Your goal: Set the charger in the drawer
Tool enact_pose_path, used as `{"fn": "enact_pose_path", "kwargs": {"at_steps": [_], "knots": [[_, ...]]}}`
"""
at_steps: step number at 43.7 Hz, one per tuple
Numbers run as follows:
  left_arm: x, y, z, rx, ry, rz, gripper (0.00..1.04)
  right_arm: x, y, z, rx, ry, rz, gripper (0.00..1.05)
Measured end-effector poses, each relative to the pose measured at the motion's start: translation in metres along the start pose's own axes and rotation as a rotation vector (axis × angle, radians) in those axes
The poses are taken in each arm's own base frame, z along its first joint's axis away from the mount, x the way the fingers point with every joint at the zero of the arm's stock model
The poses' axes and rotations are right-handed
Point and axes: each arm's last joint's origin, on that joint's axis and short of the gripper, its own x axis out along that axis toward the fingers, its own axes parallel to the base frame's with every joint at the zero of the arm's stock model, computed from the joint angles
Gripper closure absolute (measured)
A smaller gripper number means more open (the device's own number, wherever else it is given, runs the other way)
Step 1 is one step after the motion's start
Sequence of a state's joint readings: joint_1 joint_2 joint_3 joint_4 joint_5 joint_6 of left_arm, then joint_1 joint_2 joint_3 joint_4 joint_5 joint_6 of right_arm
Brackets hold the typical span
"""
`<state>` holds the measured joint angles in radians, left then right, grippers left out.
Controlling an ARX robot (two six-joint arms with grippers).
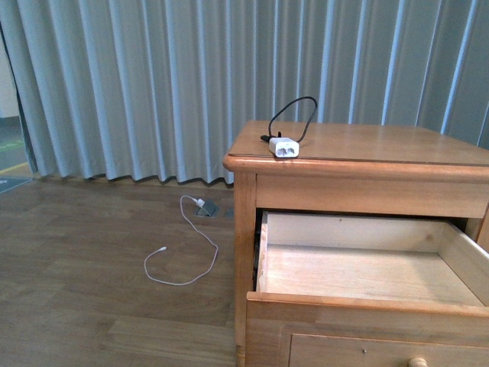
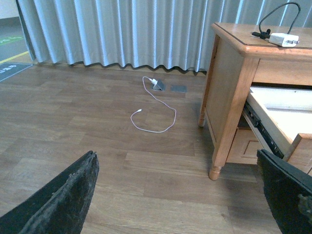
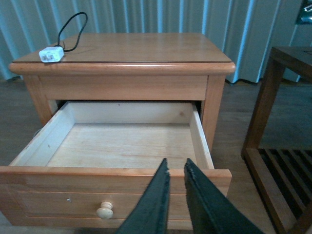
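The white charger [image 1: 284, 147] with its looped black cable lies on the nightstand top, near the front left corner. It also shows in the left wrist view [image 2: 283, 39] and the right wrist view [image 3: 51, 54]. The drawer [image 1: 367, 271] stands pulled out and empty, pale wood inside; its round knob [image 3: 104, 210] shows in the right wrist view. My right gripper [image 3: 176, 168] is shut and empty, just in front of the drawer's front panel [image 3: 73, 187]. My left gripper [image 2: 178, 192] is open and empty over the floor, left of the nightstand. Neither gripper shows in the front view.
A thin white cable [image 1: 183, 252] lies on the wooden floor beside a floor socket [image 1: 208, 209]. Grey curtains [image 1: 153, 84] hang behind. A dark wooden slatted rack [image 3: 280, 122] stands close to the nightstand's right side.
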<state>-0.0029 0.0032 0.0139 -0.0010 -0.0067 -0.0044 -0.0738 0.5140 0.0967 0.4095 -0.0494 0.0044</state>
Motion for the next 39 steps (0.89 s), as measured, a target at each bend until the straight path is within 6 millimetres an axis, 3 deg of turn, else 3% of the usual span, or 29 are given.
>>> {"fn": "enact_pose_path", "kwargs": {"at_steps": [3,9,16,21,24,28,31,39], "knots": [[0.000,0.000,0.000,0.000,0.000,0.000,0.06,-0.003,0.006,-0.002,0.000,-0.002,0.013,1.03],[0.000,0.000,0.000,0.000,0.000,0.000,0.06,-0.008,0.008,-0.006,-0.006,-0.008,0.024,1.02],[0.000,0.000,0.000,0.000,0.000,0.006,0.06,-0.010,0.008,-0.007,-0.005,-0.010,0.021,0.75],[0.010,-0.004,0.008,-0.073,-0.020,0.255,0.06,-0.010,0.008,-0.007,-0.005,-0.009,0.021,0.55],[0.028,-0.011,0.022,-0.096,-0.007,0.283,0.06,-0.010,0.008,-0.007,-0.005,-0.009,0.023,0.39],[0.065,-0.030,0.047,-0.090,0.037,0.168,0.06,-0.010,0.008,-0.007,-0.005,-0.009,0.021,0.18],[0.087,-0.041,0.056,-0.082,0.068,0.102,0.06,-0.010,0.008,-0.007,-0.005,-0.009,0.021,0.08],[0.153,-0.075,0.073,-0.065,0.119,-0.008,0.06,-0.010,0.008,-0.007,-0.004,-0.009,0.021,0.08]]}}
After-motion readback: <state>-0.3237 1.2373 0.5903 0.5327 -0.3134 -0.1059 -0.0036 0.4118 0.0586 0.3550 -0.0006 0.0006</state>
